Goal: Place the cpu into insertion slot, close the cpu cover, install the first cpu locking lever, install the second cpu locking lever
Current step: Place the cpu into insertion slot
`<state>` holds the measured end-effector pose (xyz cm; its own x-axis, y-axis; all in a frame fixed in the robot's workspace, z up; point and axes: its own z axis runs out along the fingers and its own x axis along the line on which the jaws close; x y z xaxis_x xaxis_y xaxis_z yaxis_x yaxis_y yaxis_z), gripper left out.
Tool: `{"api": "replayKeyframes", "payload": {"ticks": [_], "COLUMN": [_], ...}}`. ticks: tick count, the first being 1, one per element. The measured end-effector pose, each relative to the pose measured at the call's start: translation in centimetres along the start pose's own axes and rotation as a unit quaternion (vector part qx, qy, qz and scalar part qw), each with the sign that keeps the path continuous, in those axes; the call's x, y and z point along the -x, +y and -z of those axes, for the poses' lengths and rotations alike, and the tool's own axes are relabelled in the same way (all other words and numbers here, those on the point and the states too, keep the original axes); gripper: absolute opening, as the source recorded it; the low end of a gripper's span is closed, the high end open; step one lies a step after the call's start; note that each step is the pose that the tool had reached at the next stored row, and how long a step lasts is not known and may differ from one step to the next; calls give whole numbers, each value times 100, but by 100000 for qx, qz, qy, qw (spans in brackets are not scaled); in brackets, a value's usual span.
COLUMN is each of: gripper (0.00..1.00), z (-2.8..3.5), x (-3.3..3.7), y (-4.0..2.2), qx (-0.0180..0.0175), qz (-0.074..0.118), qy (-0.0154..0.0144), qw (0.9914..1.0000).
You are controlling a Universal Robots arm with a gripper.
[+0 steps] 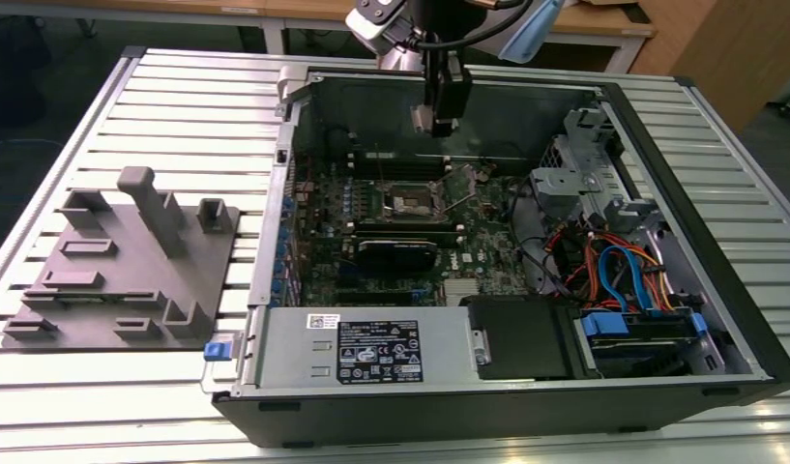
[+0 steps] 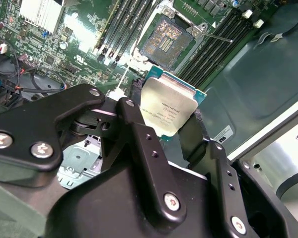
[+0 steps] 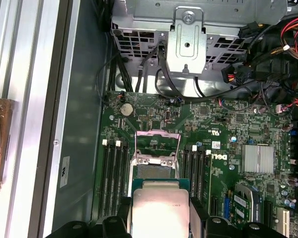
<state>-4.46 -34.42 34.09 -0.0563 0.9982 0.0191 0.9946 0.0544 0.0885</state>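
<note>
Now the gripper [image 2: 165, 121] is clamped on the cpu [image 2: 170, 106], held well above the board; the slot [image 2: 165, 42] lies bare beneath and slightly ahead of the chip, its cover [image 3: 154, 158] standing raised; cpu not yet seated

The bench [image 1: 175, 116] has a top of pale, ribbed aluminium slats running across the exterior view. They carry a soft, even sheen from diffuse light, with no hard shadows. Beyond its far edge stands a wooden desk [image 1: 175, 8] with a light top and pale metal legs. At the exterior view's right, a light wooden cabinet side [image 1: 717, 48] rises near the bench corner. The floor [image 1: 20, 97] is dark at the exterior view's left and greyer at its right.
</note>
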Motion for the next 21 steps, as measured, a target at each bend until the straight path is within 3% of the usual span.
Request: {"api": "replayKeyframes", "payload": {"ticks": [21], "gripper": [54], "z": [-71], "x": [1], "y": [-6], "qx": [1], "qz": [-103], "qy": [-8], "qw": [100000]}}
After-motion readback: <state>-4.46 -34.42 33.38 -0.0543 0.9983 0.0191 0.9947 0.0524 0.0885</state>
